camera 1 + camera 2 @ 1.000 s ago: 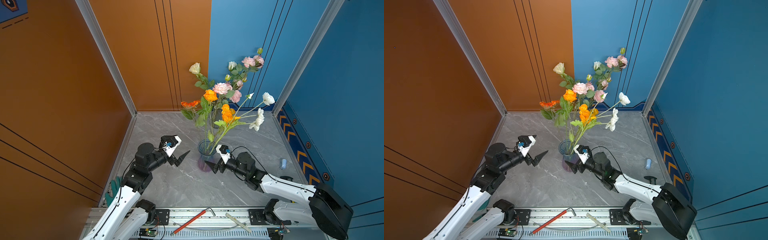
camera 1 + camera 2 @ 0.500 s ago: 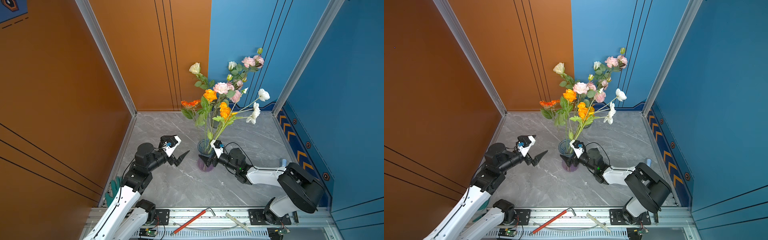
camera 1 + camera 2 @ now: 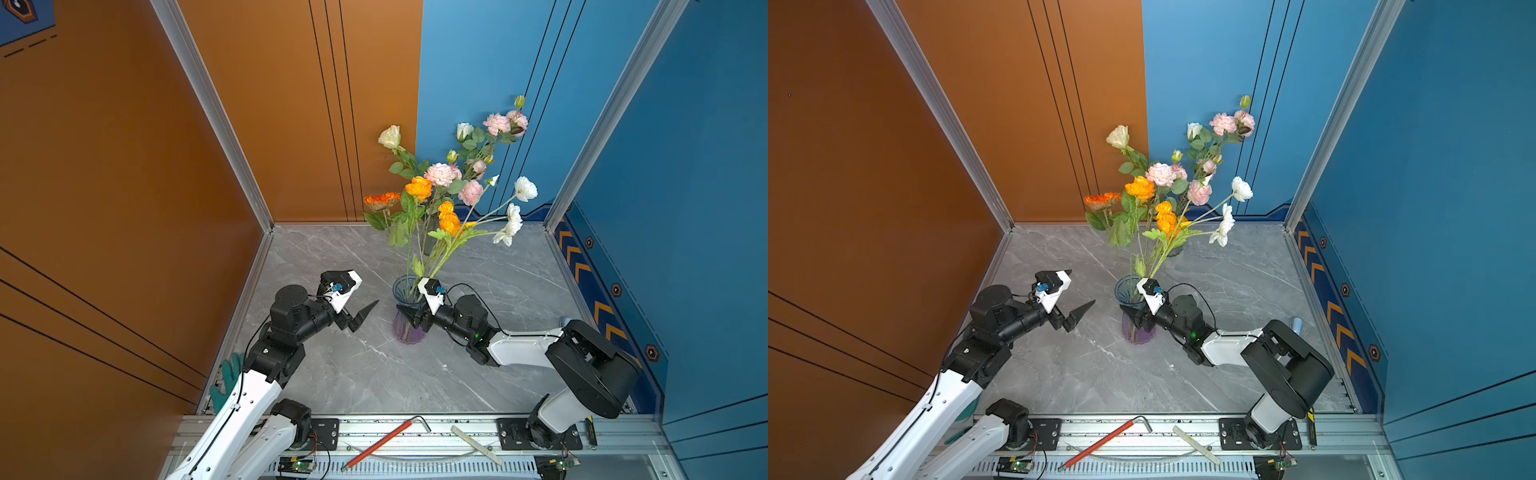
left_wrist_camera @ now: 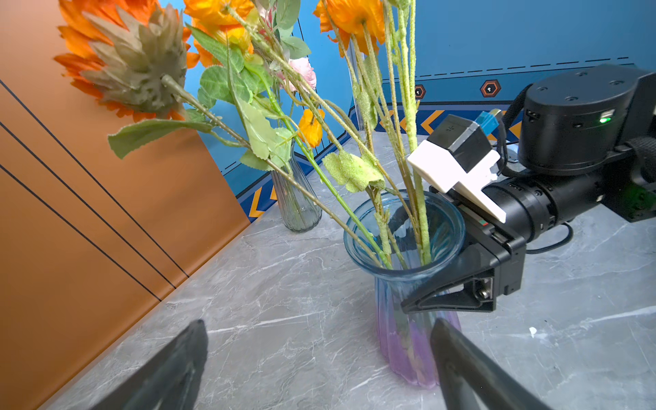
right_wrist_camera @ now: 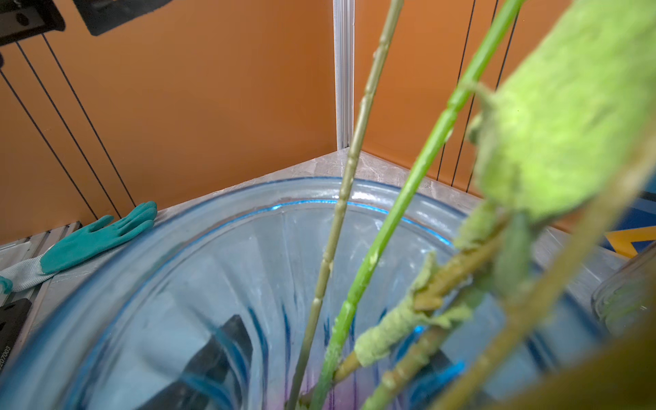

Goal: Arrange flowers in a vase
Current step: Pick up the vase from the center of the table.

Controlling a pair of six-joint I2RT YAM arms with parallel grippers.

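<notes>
Looking at the flowers [image 3: 432,216], you find their stems already standing in the blue-and-purple vase [image 3: 409,330] mid-table, orange and white blooms fanning above its rim; no loose stem lies on the table [image 3: 374,374]. Your right gripper [image 3: 411,313] straddles the vase's neck, near finger [image 4: 443,291] against the glass; whether it truly clamps, you cannot tell. Your left gripper [image 3: 363,313] hovers just beside, spread wide, empty. Probably moving the vase remains.
</notes>
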